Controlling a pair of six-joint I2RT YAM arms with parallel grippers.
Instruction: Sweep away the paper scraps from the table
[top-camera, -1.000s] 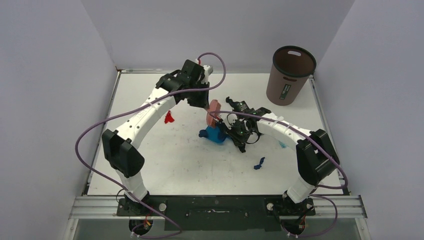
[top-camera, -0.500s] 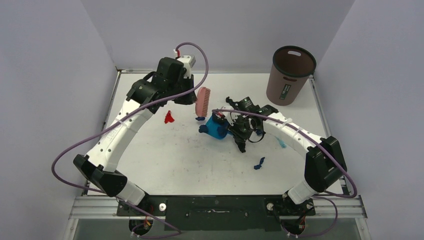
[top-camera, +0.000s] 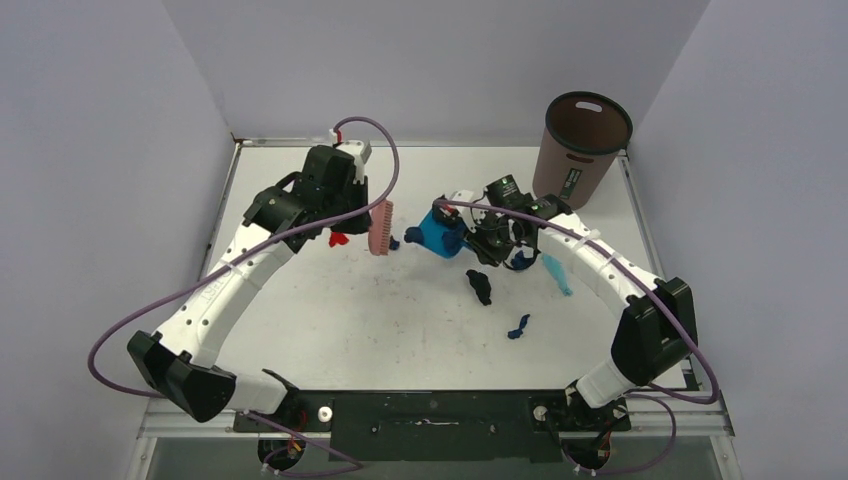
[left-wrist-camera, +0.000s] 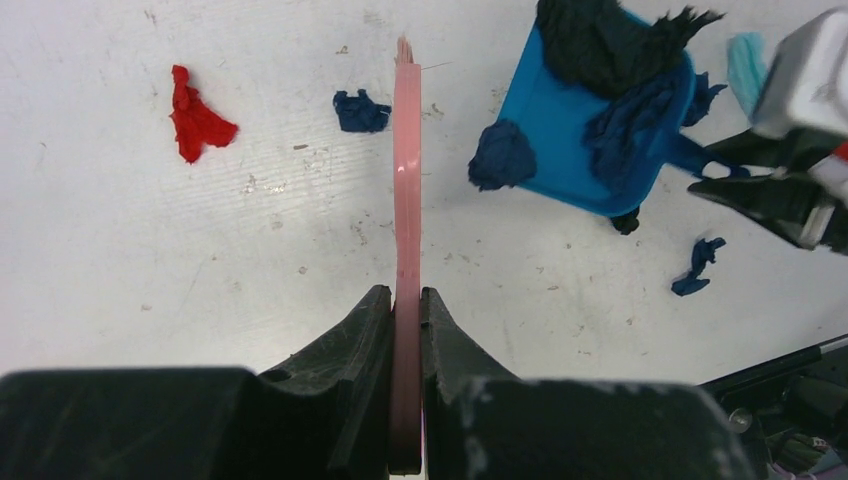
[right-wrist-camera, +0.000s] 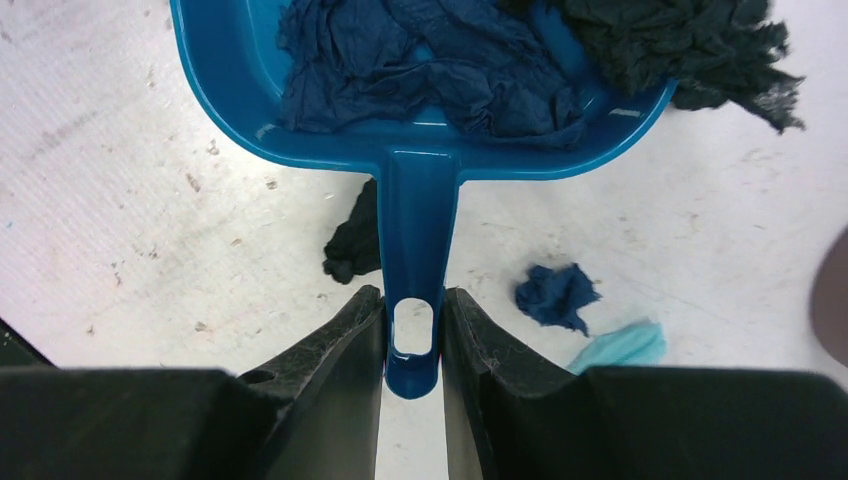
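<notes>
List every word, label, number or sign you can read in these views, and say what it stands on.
No text is readable in any view.
Dark label on the brown bin: some print, too small and blurred to read.
Blue dustpan: no print visible.
Pink brush: no print visible.
</notes>
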